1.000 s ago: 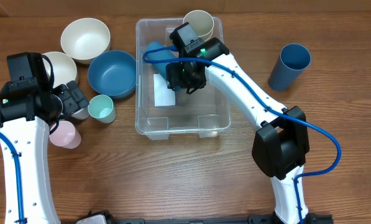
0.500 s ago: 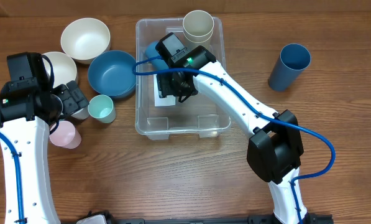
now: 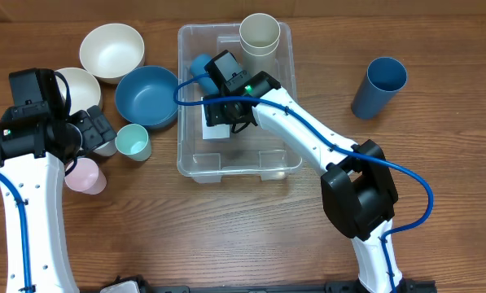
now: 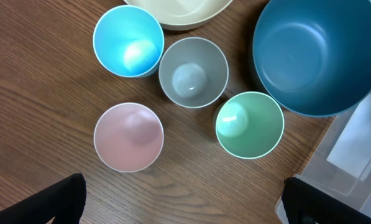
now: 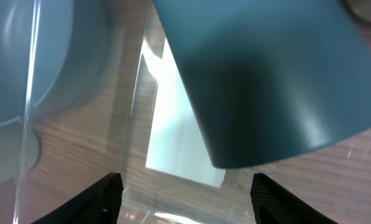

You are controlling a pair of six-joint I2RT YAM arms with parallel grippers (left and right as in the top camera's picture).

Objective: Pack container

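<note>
The clear container (image 3: 269, 153) stands mid-table with a white label (image 5: 176, 134) on its base. Inside it a dark blue cup (image 3: 199, 65) lies on its side at the back left, and a cream cup (image 3: 260, 34) stands upright in the back right corner. My right gripper (image 3: 220, 114) is lowered into the container, open, with nothing between its fingertips. In the right wrist view the dark blue cup (image 5: 266, 81) lies just ahead of the right gripper (image 5: 188, 202). My left gripper (image 3: 96, 130) hovers open over the small cups at the left.
Left of the container sit a blue bowl (image 3: 147, 96), two cream bowls (image 3: 111, 51), a mint cup (image 4: 250, 124), a pink cup (image 4: 128, 137), a grey cup (image 4: 193, 71) and a light blue cup (image 4: 128, 40). A tall blue cup (image 3: 381, 85) stands right.
My right gripper has moved left and slightly toward the front inside the container, leaving the dark blue cup lying behind it. The left arm has stayed still.
</note>
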